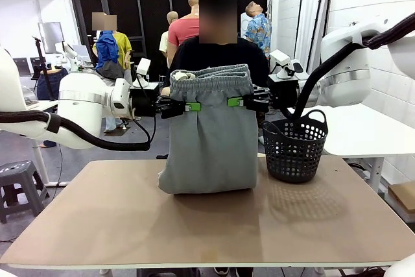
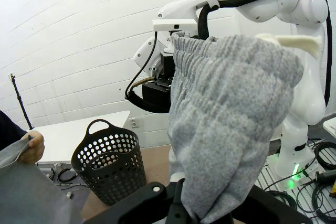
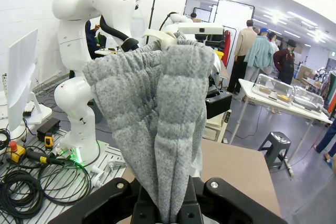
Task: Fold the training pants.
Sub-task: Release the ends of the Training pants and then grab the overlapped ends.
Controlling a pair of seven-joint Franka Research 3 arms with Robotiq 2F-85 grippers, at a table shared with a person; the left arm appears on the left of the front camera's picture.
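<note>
Two pairs of fingers are clenched on the training pants [image 1: 209, 134], one at each side edge; the left fingers [image 1: 192, 106] and right fingers [image 1: 233, 102] both bite just below the gathered waistband, which stands above them; between them the cloth is stretched across; below them it hangs down, and its lower end is smooth and close to the tabletop [image 1: 130, 225]; in each wrist view the grey fabric rises straight out from between that arm's fingers. By my judgement the fold is only partway: the garment is raised and spread, not yet laid down doubled and flat; lowering it, releasing it and smoothing it are left. The black basket [image 1: 295, 147] stands beyond the right fingers, apart from the cloth.
</note>
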